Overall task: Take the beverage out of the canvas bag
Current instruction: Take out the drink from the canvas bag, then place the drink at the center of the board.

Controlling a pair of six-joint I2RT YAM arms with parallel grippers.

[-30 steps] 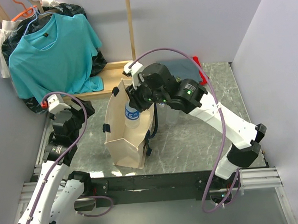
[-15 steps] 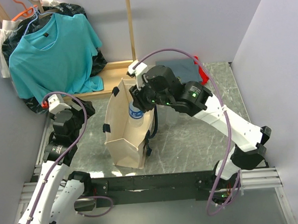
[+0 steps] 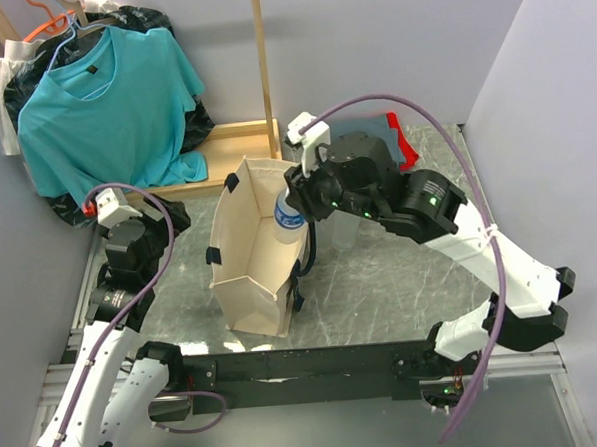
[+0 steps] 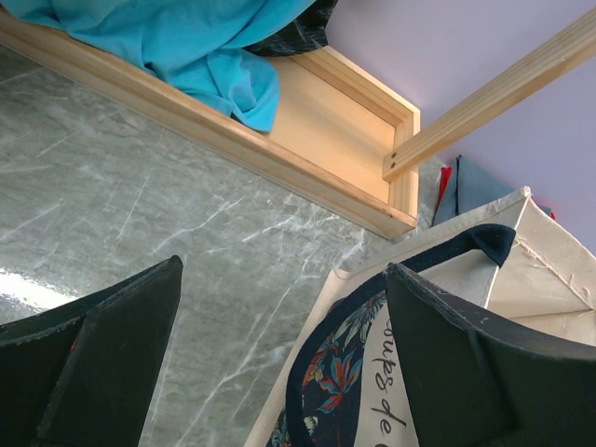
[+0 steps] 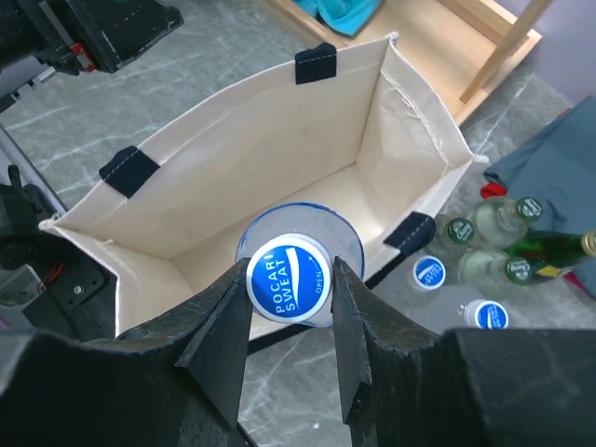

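The canvas bag (image 3: 242, 258) stands upright and open-mouthed in the middle of the table, beige with black tabs. My right gripper (image 3: 296, 206) is shut on the beverage (image 3: 286, 220), a clear bottle with a blue label, which hangs above the bag's right rim. In the right wrist view the fingers (image 5: 219, 340) clamp the blue "Pocari Sweat" cap (image 5: 289, 288), with the bag's bare inside (image 5: 242, 158) below. My left gripper (image 3: 168, 218) is open to the left of the bag. Its view shows grey table and the bag's black handle (image 4: 312, 372) between the wide-apart fingers (image 4: 98, 363).
Several other bottles (image 5: 484, 265) stand on the table just right of the bag. A teal T-shirt (image 3: 102, 104) hangs on a wooden frame (image 3: 262, 65) at the back left. A grey cloth with a red object (image 3: 379, 139) lies behind the right arm.
My right arm has lifted the bottle and carried it to the right, from over the bag's mouth to above its right rim. The left arm has not moved.
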